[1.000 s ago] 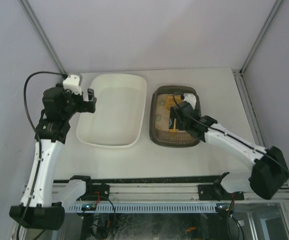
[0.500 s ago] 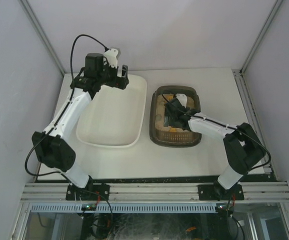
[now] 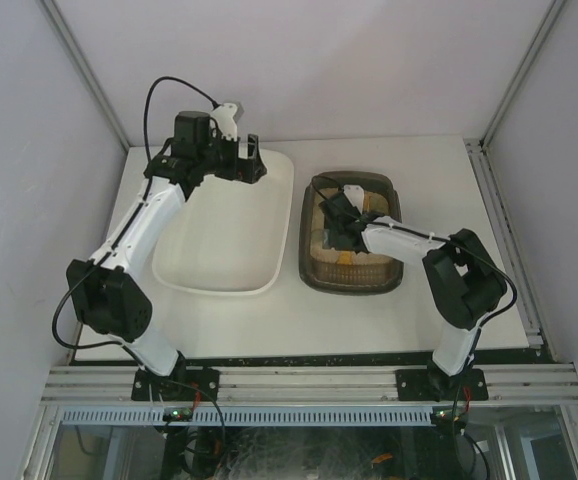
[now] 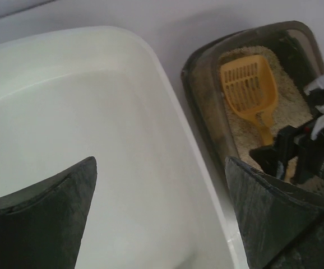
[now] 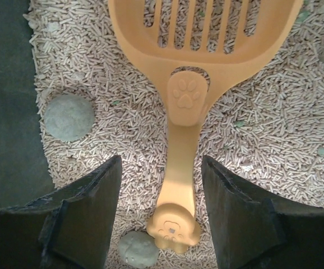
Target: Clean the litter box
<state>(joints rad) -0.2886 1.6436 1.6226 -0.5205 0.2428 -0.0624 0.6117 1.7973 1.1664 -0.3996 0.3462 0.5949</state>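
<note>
right wrist: scoop handle [image 5: 180, 168] lies between the jaws.

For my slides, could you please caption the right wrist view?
Open right hand flanking the handle of an orange slotted plastic scoop on pale pellet litter.

Robot lab cell: white panels [image 3: 299, 60], aluminium rail [image 3: 309, 384].
</note>
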